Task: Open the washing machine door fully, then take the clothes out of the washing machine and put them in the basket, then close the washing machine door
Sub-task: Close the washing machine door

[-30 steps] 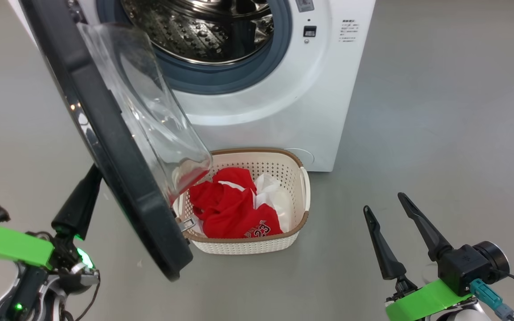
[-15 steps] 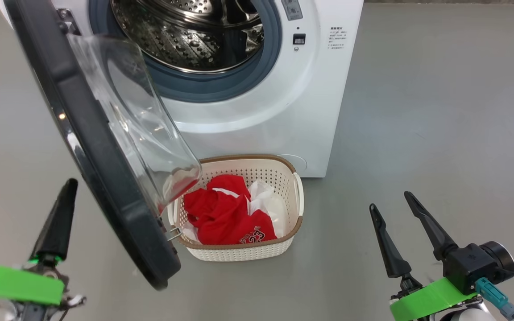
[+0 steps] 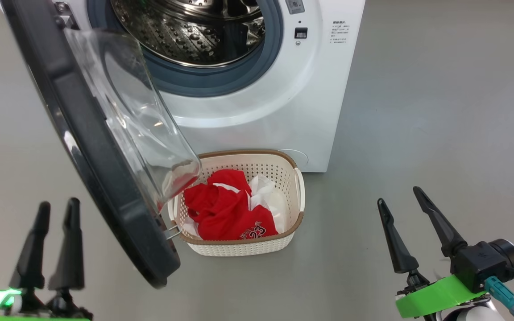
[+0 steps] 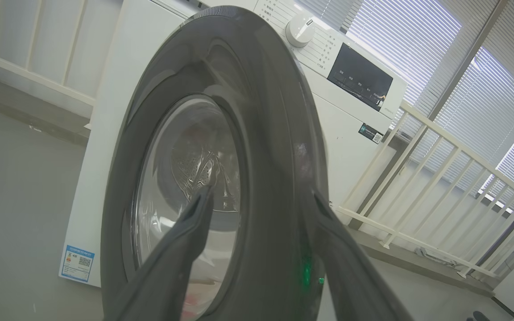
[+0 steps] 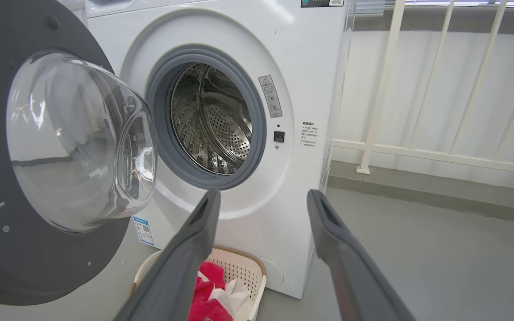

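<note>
Two of the three steps look finished, and the closing is left. The door (image 3: 85, 147) stands swung wide on the washer's (image 3: 283, 111) left side, its glass bowl hanging over the left end of the basket (image 3: 239, 247). What shows of the drum (image 3: 194, 31) is bare steel with no cloth in it. The clothes (image 3: 221, 209), red with some white, lie heaped in the basket, which sits on the floor (image 3: 440, 111) close against the washer's front, below the opening. The left gripper (image 3: 59, 204) is low on the outer side of the door, clear of it, jaws apart and empty; its wrist view looks along the fingers at the door's outer face. The right gripper (image 3: 399, 196) hangs well off to the right of the basket, jaws also apart, holding nothing. I judge the left arm the better placed to push the door shut. The door's bowl overhangs the basket, though how much height it has to spare over the rim as it swings I cannot tell. The floor is smooth, plain grey and matt, with nothing else lying near the washer. Beside the washer runs a cream railing (image 5: 417, 151), and behind that are windows with slatted blinds (image 4: 417, 44) letting in daylight. A small blue label (image 4: 77, 263) sits at a lower corner of the washer.
</note>
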Robot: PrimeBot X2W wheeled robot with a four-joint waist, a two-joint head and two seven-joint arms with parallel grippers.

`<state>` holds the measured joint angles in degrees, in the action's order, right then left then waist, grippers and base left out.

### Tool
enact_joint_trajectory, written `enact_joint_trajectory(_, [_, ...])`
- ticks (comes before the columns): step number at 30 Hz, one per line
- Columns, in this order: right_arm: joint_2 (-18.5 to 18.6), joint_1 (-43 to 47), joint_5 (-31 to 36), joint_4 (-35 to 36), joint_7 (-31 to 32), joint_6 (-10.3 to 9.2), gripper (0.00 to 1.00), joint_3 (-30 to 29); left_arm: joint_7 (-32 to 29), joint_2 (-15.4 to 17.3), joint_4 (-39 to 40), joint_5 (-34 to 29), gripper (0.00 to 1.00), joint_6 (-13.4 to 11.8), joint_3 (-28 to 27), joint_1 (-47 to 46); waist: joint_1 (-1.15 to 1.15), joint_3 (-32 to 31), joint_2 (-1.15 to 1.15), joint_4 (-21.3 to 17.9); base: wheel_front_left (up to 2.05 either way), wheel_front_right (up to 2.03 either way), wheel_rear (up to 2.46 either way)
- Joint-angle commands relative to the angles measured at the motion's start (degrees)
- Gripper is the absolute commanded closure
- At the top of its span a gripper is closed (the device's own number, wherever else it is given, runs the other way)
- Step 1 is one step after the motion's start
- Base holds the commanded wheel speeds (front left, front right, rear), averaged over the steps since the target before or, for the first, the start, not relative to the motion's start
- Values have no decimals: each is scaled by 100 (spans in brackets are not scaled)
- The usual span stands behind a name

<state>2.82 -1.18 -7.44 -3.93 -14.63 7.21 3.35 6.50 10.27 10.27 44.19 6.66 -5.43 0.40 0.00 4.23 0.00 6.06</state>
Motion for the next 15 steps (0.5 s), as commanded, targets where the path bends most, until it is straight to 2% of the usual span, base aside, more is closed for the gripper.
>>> enact_joint_trajectory(1, [6,-61,6,189,-37,28,0,90,159,149,151,-225,0,55,-109,-10,0,15,0,-6,0,0,0])
enact_joint_trajectory(7, [6,2,49,351,-37,28,0,20,645,248,99,-918,0,68,193,219,0,56,0,-45,0,0,0])
enact_joint_trajectory(15, [6,174,70,553,-37,28,0,-73,820,254,66,-1460,0,73,272,490,0,97,0,-80,0,0,0])
